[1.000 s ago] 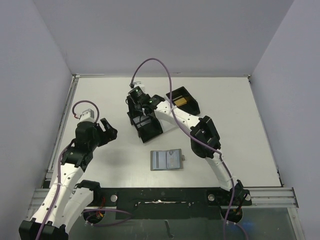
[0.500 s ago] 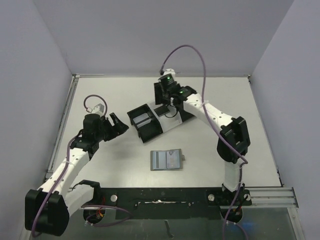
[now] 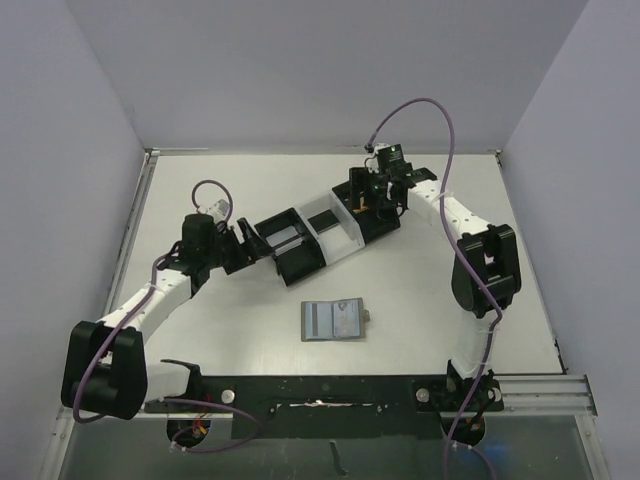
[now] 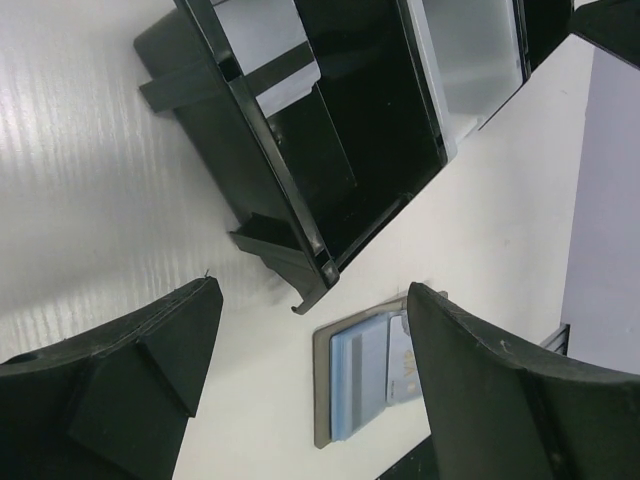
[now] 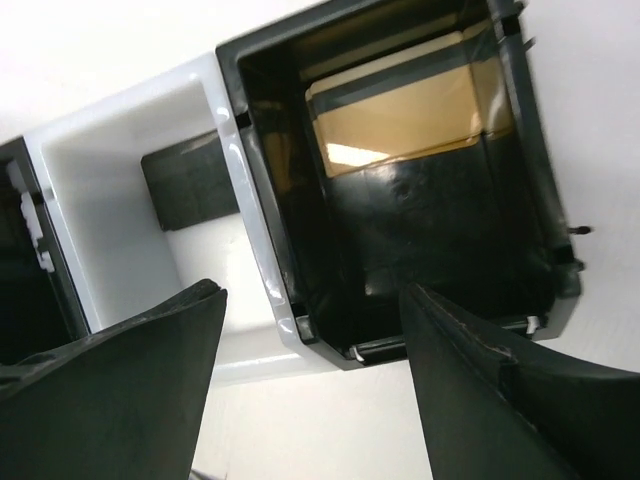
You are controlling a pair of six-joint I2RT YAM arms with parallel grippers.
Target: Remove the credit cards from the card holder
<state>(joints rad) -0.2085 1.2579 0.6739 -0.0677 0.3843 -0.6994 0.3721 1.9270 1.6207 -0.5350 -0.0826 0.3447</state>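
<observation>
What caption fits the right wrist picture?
Right gripper open over the tray: gold card in the black bin, dark card in the white.

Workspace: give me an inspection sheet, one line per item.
Surface: white table, flat.
Job's things: grey card holder lies open, just in front of the tray, untouched. Tray holds a gold card in its black end compartment, a dark card in the white middle one, a pale card at the other end.
Clutter: nothing seen.
Grippers: left gripper open beside the tray's end; right gripper open above the tray's gold-card end; both empty.
Cables: purple cables loop above both arms, clear of the tray.
Surroundings: plain walls on three sides.
</observation>
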